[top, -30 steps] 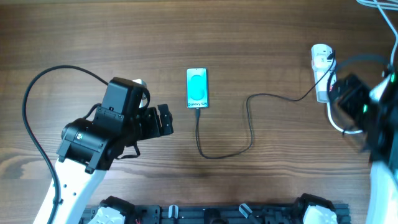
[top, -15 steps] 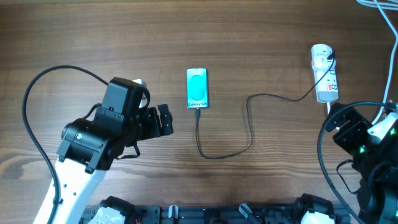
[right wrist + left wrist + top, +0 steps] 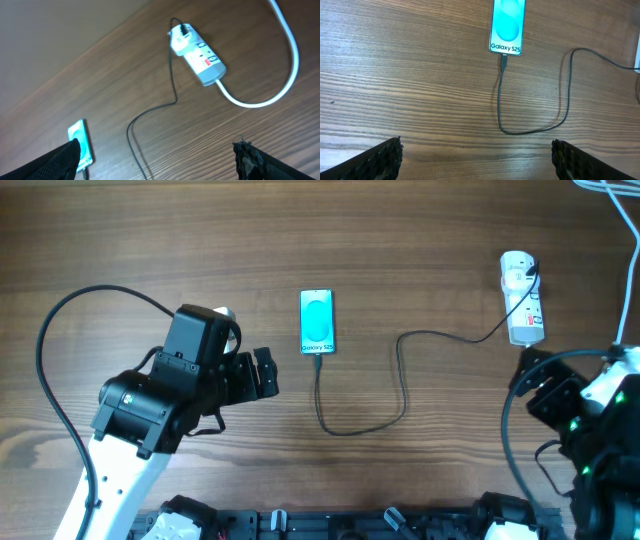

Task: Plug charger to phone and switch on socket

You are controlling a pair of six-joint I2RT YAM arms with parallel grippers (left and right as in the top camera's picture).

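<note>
The phone (image 3: 316, 321) lies flat mid-table, turquoise screen up, also in the left wrist view (image 3: 507, 27) and the right wrist view (image 3: 80, 142). The charger (image 3: 401, 380) is a thin black cable. Its connector tip (image 3: 503, 57) sits in the phone's lower end. The cable loops right to a black plug (image 3: 182, 30) in the white socket (image 3: 521, 298) (image 3: 197, 57). My left gripper (image 3: 265, 372) (image 3: 476, 150) is open, left of the phone and below it. My right gripper (image 3: 535, 380) (image 3: 160, 150) is open, just below the socket and apart from it. Neither holds anything.
A thick white cable (image 3: 280, 85) curves from the socket's near end toward the table's right edge. A black rack (image 3: 340, 525) runs along the front edge. The left arm's black cable (image 3: 60, 330) arcs over the table's left part.
My right arm has pulled back from beside the socket toward the front right corner. The socket now shows whole. The left arm, phone and charger have not moved.
</note>
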